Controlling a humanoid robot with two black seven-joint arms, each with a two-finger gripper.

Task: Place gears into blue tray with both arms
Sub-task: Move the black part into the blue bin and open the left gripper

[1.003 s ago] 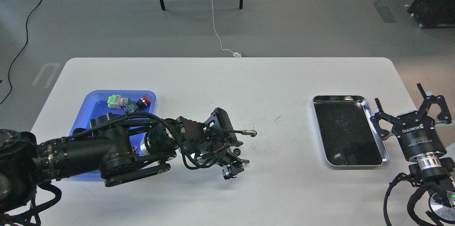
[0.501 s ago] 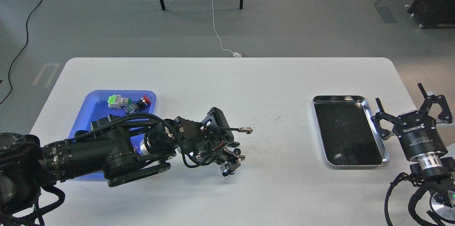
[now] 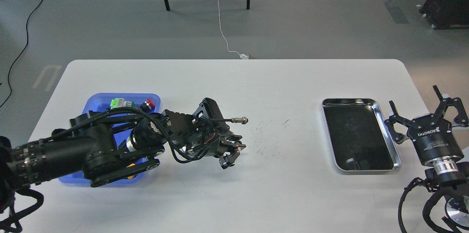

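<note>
Blue tray (image 3: 96,103), bright, rounded, half-covered

I see a white table (image 3: 234,90) with rounded corners. On it lie a blue tray (image 3: 96,102) at my left and a steel tray (image 3: 358,134) at my right, well apart, with dark scuff marks (image 3: 271,141) between.

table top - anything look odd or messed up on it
Only one thing stands out: a patch of dark scuff marks on the white table, between the left gripper and the steel tray. Nothing looks spilled or tipped. The steel tray sits slightly askew and holds no parts.
</note>
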